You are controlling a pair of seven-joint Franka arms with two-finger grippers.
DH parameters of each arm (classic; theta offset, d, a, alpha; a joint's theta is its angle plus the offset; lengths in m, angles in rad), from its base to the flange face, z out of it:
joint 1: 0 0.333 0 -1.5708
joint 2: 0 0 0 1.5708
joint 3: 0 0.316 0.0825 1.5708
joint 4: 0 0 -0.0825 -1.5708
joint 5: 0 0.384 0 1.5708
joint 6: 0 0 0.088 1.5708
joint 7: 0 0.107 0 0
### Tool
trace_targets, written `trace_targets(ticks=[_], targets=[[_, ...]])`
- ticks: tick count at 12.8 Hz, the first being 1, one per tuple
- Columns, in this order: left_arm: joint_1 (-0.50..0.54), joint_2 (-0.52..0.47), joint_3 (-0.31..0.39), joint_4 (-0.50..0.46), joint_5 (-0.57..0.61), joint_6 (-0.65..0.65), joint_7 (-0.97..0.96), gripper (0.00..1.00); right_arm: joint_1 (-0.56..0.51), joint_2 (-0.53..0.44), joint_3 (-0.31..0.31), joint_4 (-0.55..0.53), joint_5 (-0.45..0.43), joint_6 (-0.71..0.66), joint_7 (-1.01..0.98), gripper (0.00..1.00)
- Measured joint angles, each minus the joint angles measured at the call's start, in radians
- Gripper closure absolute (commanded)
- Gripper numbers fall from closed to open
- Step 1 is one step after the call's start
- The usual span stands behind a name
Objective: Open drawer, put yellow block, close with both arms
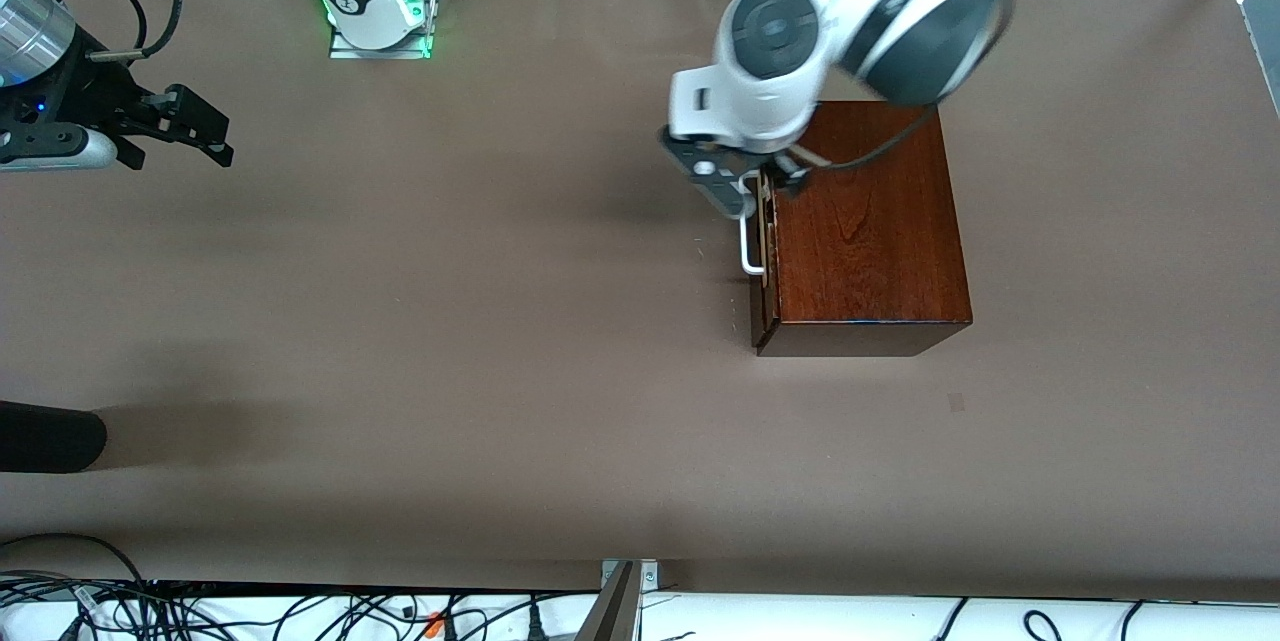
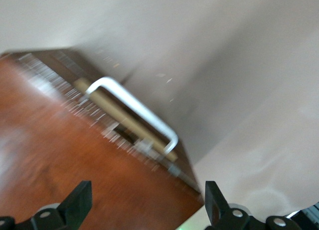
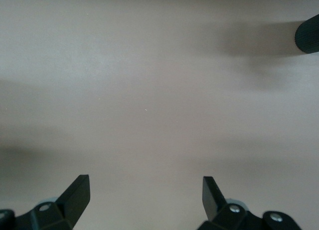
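The drawer (image 1: 765, 251) sits in the face of the wooden box (image 1: 865, 221) that looks toward the right arm's end of the table, just below the left gripper (image 1: 745, 183). It stands barely ajar, a sliver of pale wood showing at the seam. The left gripper hovers over the top edge of the drawer front, its fingers (image 2: 77, 202) spread apart with nothing between them. The white handle (image 2: 134, 108) lies just ahead of them, clear of both pads as far as the smeared left wrist view lets me judge.

That handle is the place to take hold: a rigid U-shaped bar, smooth and rounded, standing proud of the front with room for a finger to pass under it. It looks slick, so a grip across the middle of the bar should hold better than one near a corner. The drawer itself is stiff wood and should slide straight, though the box seems light enough to drag along if the pull is not level. The box is glossy, reddish-brown, with visible grain and square edges.

The right gripper (image 1: 190, 126) waits over bare brown table (image 1: 450, 321), its fingers (image 3: 75, 195) wide apart and empty. No yellow block appears in any view.
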State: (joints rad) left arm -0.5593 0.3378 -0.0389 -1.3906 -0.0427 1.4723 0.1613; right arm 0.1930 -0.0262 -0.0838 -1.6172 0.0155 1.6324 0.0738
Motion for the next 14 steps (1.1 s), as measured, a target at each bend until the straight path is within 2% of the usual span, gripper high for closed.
trace_targets(ticks=[2, 5, 8, 10, 11, 14], targets=[[0.101, -0.044, 0.013, 0.021, 0.006, -0.065, 0.001, 0.00, 0.000, 0.000, 0.000, 0.000, 0.000, 0.000, 0.000, 0.00], [0.257, -0.063, 0.017, 0.107, 0.006, -0.169, 0.003, 0.00, 0.000, 0.000, 0.001, 0.000, 0.000, 0.000, 0.000, 0.00], [0.417, -0.062, 0.015, 0.118, 0.006, -0.168, 0.005, 0.00, 0.000, 0.000, 0.001, 0.000, 0.000, 0.000, 0.000, 0.00], [0.461, -0.076, 0.041, 0.107, 0.006, -0.091, 0.005, 0.00, 0.000, 0.000, 0.001, 0.000, 0.000, 0.000, 0.000, 0.00], [0.462, -0.103, 0.063, 0.073, 0.006, -0.018, 0.005, 0.00, 0.000, 0.000, 0.001, 0.000, 0.000, 0.000, 0.000, 0.00], [0.464, -0.244, 0.103, -0.134, 0.006, 0.162, -0.048, 0.00, 0.000, 0.000, 0.001, 0.000, 0.000, 0.000, 0.000, 0.00]])
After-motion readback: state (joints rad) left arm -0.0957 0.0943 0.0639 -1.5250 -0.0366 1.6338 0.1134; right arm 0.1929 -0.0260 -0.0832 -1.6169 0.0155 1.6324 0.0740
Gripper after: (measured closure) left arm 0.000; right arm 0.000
